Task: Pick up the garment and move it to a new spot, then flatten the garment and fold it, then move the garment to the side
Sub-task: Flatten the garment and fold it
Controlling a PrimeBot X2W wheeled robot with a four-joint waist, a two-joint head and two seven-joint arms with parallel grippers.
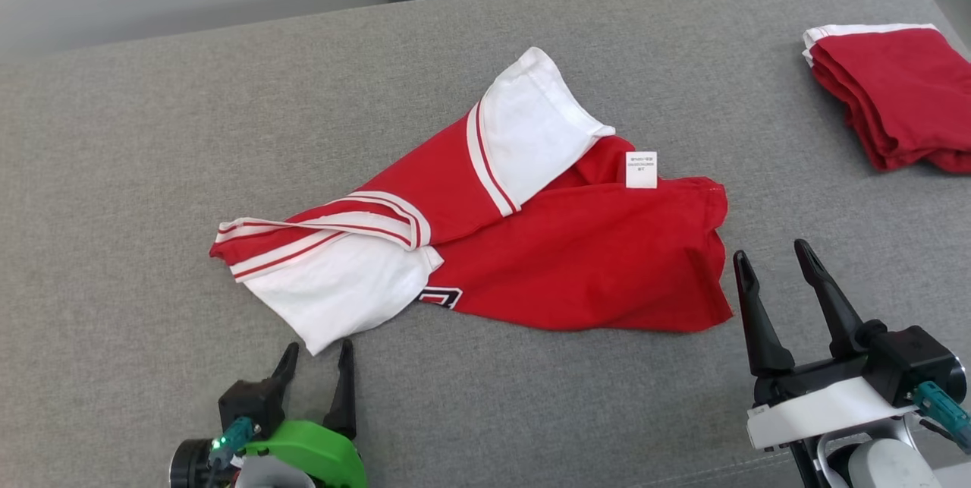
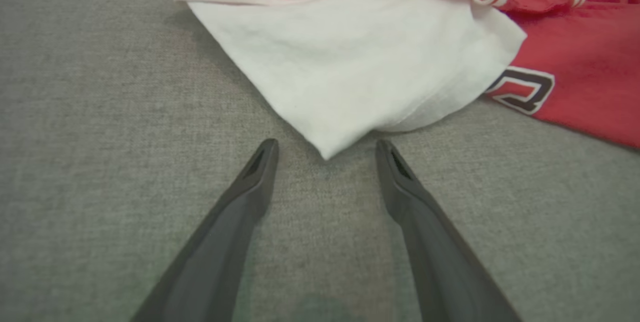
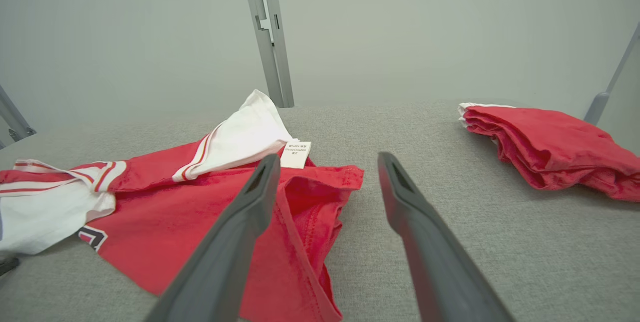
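The garment (image 1: 561,253) lies crumpled on the grey cushion (image 1: 114,169); left gripper (image 1: 318,346) and right gripper (image 1: 771,249) both spread, empty (white sleeve corner (image 2: 332,129) just ahead of left). You should pinch opposite edges deeply and lift evenly

Our left gripper (image 1: 318,350) sits low at the left of the head view: two dark tapered plastic fingers on a bright green wrist shell (image 1: 318,454), jaws spread, tips pointing up and away from us. Our right gripper (image 1: 771,253) is at the lower right, with longer-looking dark fingers on a white-and-black wrist block (image 1: 827,408). It's spread wide too, leaning a bit left.
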